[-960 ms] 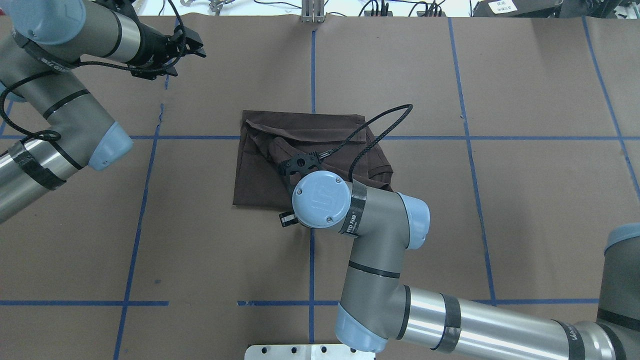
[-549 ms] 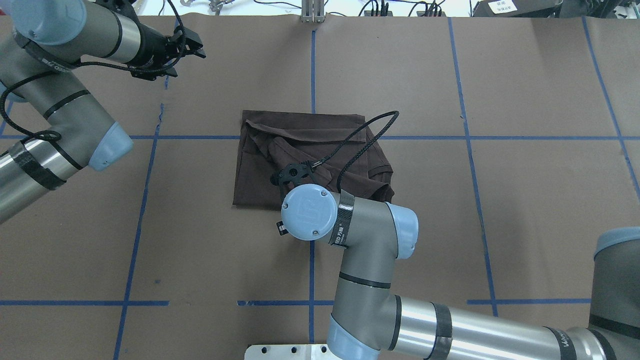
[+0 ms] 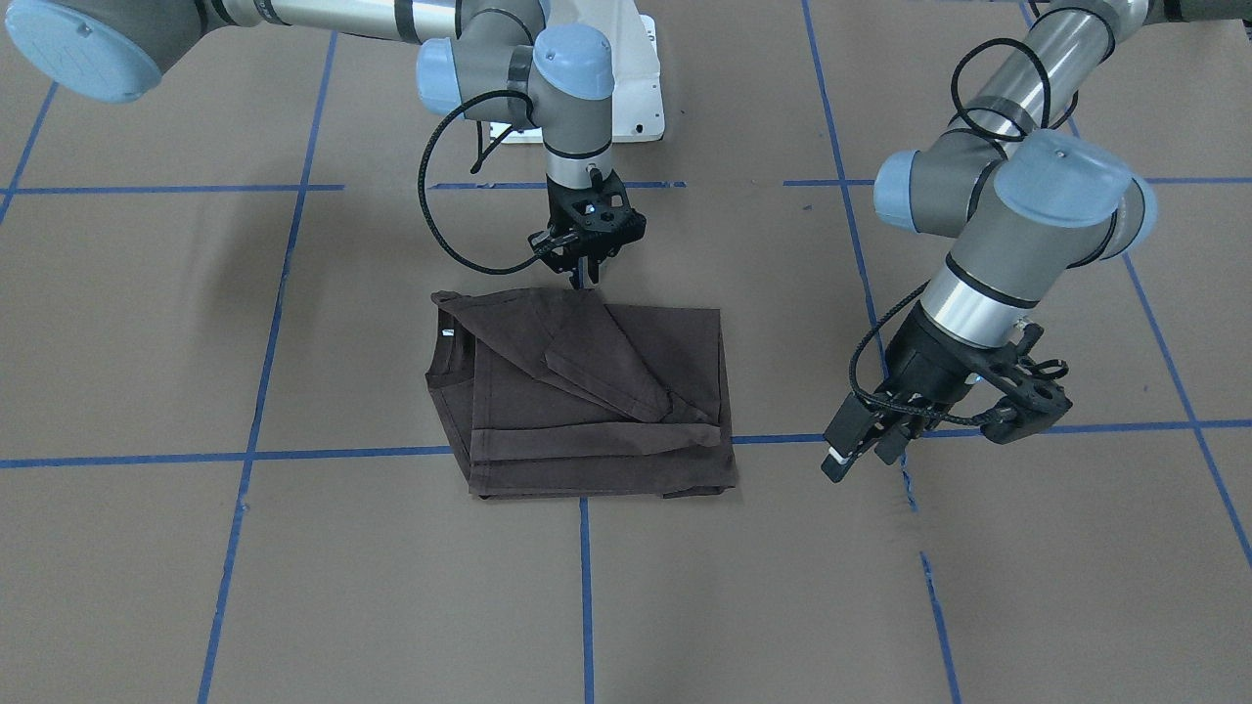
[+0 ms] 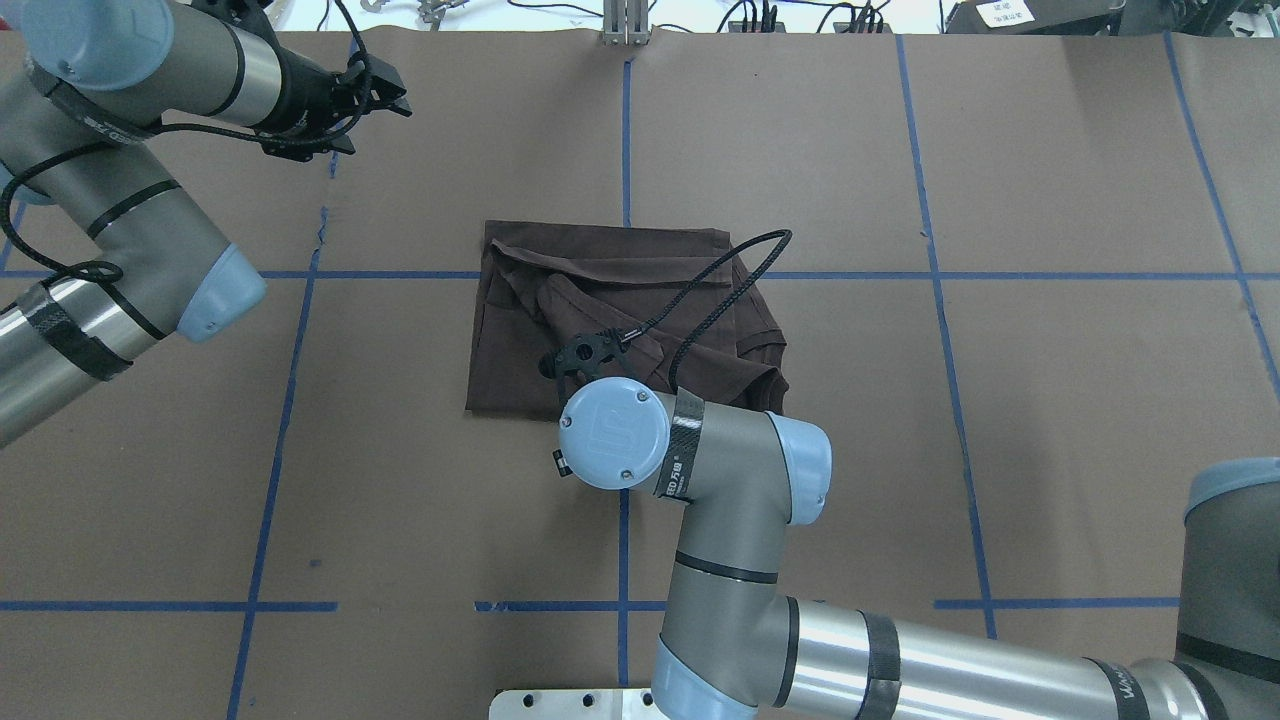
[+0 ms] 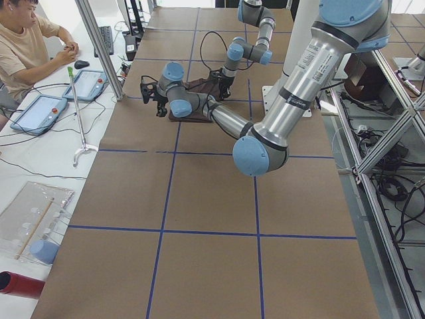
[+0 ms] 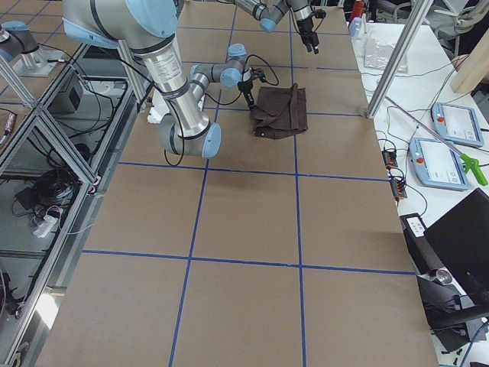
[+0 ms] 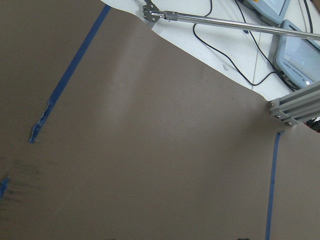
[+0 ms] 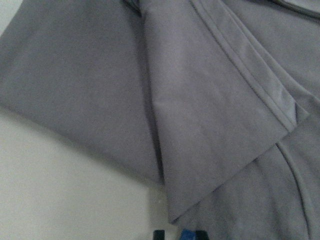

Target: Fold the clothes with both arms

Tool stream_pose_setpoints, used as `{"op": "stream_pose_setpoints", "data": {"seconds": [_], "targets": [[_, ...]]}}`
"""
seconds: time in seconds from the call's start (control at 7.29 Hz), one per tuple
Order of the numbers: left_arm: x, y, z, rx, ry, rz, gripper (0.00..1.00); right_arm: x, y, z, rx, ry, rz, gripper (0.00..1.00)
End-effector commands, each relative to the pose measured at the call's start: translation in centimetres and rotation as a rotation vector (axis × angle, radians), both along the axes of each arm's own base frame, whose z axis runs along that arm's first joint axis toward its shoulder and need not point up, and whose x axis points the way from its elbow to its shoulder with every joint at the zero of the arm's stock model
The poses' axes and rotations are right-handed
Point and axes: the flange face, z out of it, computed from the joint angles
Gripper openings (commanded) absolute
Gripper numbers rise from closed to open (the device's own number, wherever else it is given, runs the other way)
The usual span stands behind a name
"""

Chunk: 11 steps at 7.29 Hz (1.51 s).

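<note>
Brown paper-covered table point(image 4: 1000, 400): dark brown folded T-shirt point(image 3: 587, 411) lies mid-table. Right black two-finger gripper point(image 3: 585, 279) sits at its robot-side edge, can't tell if clenched or gripping; the T-shirt lies still. Left black gripper point(image 3: 861, 452) is spread, empty, well apart.

Overhead, the right arm point(image 4: 690, 470) hides its fingers point(image 3: 584, 272) and the T-shirt's point(image 4: 520, 340) edge.

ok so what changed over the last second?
The right gripper drew back over the T-shirt toward the robot's base and slightly to the robot's left, most of that in the first half second. No taking hold or letting go is visible. The T-shirt's folds and position look the same, and the left gripper stayed parked, open, off to the side.
</note>
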Motion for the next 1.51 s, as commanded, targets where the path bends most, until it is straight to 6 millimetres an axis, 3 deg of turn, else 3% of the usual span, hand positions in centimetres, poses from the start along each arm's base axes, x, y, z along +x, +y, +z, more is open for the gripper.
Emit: {"op": "stream_pose_setpoints", "data": {"seconds": [0.0, 0.41, 0.55, 0.82, 0.96, 1.37], "targets": [[0.0, 0.0, -0.1, 0.001, 0.001, 0.0, 0.85, 0.0, -0.3, -0.1, 0.035, 0.011, 0.006, 0.33], [0.0, 0.0, -0.1, 0.001, -0.001, 0.001, 0.85, -0.3, -0.6, 0.4, 0.044, 0.027, 0.017, 0.3], [-0.1, 0.0, -0.1, 0.001, -0.001, -0.001, 0.85, -0.3, -0.6, 0.2, 0.043, 0.025, 0.016, 0.0], [0.0, 0.0, -0.1, 0.0, 0.0, 0.0, 0.85, -0.3, -0.7, -0.1, 0.042, 0.022, 0.018, 0.0], [0.0, 0.0, -0.1, 0.0, 0.0, 0.0, 0.85, 0.4, -1.5, -0.4, 0.043, 0.014, 0.027, 0.0], [-0.1, 0.2, -0.1, 0.001, 0.001, 0.0, 0.85, 5.8, -8.6, -1.0, 0.06, 0.009, 0.038, 0.0]]}}
